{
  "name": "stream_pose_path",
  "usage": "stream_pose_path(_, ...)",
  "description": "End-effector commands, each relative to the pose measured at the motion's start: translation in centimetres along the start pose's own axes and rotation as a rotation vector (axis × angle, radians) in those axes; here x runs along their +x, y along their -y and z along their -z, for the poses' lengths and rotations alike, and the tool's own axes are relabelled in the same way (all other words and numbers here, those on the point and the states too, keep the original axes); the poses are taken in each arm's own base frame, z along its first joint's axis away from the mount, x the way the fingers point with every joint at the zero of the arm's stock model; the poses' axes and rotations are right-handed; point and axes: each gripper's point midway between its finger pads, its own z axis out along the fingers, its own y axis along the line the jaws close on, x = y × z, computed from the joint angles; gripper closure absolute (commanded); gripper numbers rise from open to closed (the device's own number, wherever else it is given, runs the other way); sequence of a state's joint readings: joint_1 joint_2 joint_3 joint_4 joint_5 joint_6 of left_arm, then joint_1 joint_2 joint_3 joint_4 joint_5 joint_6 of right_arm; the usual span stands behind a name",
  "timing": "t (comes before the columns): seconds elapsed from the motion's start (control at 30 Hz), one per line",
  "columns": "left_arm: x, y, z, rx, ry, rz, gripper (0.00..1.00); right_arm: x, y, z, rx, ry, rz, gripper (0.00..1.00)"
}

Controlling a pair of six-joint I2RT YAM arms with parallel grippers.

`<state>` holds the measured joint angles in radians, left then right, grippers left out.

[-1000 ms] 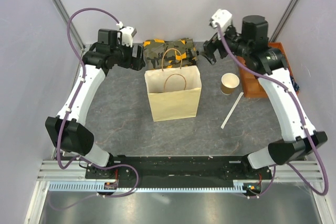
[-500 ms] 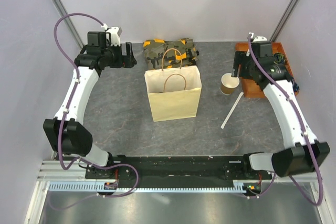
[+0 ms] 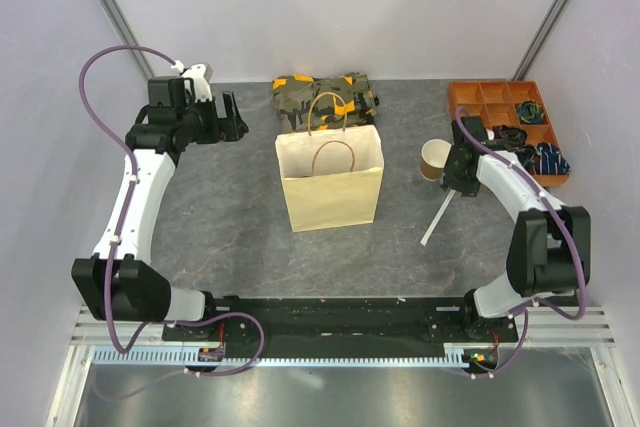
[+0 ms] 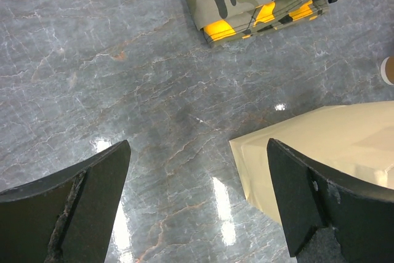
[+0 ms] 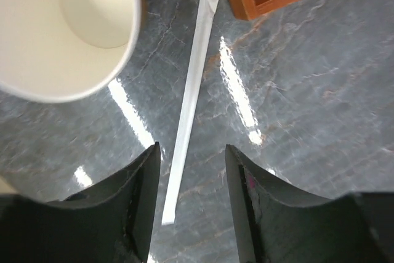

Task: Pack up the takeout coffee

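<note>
Evidently the right tool (image 5: 191,149) was parted astride the straw (image 5: 196,72), left tool (image 4: 198,143) wide; the cup (image 5: 55,60) just beside could be toppled by its sweep.

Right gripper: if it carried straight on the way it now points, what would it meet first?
Most likely the paper-wrapped straw on the grey table: the wrist view shows it running between the parted jaws of the right gripper. The lidless paper cup sits off to one side. Depth is unclear.
</note>
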<state>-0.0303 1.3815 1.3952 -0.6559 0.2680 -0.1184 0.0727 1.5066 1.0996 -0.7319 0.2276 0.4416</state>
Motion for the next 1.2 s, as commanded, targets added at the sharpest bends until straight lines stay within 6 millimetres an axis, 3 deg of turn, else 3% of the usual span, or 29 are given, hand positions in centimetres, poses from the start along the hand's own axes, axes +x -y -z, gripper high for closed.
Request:
stream_pose_path(0.0, -1.7, 0.5, 1.5, 0.011, 0.074, 0.0, 0.0, -1.1, -1.0, -3.0, -0.016, 0.028, -0.032, 0.51)
stream_pose_path(0.27, -1.6, 0.3, 1.7, -0.001, 0.059, 0.004, 0.0, -0.5, -0.8, -5.9, -0.005, -0.029, -0.072, 0.58)
stream_pose_path(0.57, -1.6, 0.2, 0.9, 0.014, 0.022, -0.013, 0.0, 0.4, -0.7, -7.9, -0.019, -0.088, -0.061, 0.61)
stream_pose_path(0.7, -1.7, 0.1, 0.6, 0.013, 0.012, -0.012, 0.0, 1.0, -0.8, -8.2, -0.028, -0.104, -0.04, 0.68)
stream_pose_path(0.87, -1.6, 0.1, 0.4, 0.017, 0.006, -0.018, 0.0, 2.0, 0.5, -8.0, -0.008, -0.135, -0.083, 0.77)
stream_pose_path(1.0, -1.6, 0.1, 0.3, 0.019, 0.001, -0.018, 0.0, 3.1, 1.0, -7.1, -0.013, -0.153, -0.106, 0.92)
stream_pose_path(1.07, -1.5, 0.1, 0.1, 0.022, -0.003, -0.009, 0.0, 2.9, 0.8, -6.1, -0.034, -0.142, -0.119, 0.99)
stream_pose_path(1.17, -1.3, 0.3, 0.0, 0.03, -0.01, 0.005, 0.0, 1.4, 0.3, -4.4, -0.066, -0.098, -0.133, 1.0)
